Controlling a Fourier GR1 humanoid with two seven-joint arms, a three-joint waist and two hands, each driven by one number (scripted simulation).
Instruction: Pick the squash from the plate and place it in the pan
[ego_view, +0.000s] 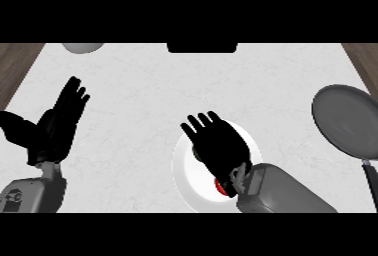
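Head view, right hand (216, 145) fingers straight over plate (251, 137), pan (347, 122) at right edge, left hand (55, 127) spread.

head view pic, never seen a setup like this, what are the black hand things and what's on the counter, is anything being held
This view looks steeply down from the robot's head at a pale counter. The two grey forearms end in black hands. The left hand rests open at the left, fingers up, holding nothing. The right hand hangs open over a white plate, covering most of it; a small red patch shows beneath the wrist, too hidden to identify. A dark pan sits at the right edge. Nothing looks gripped.
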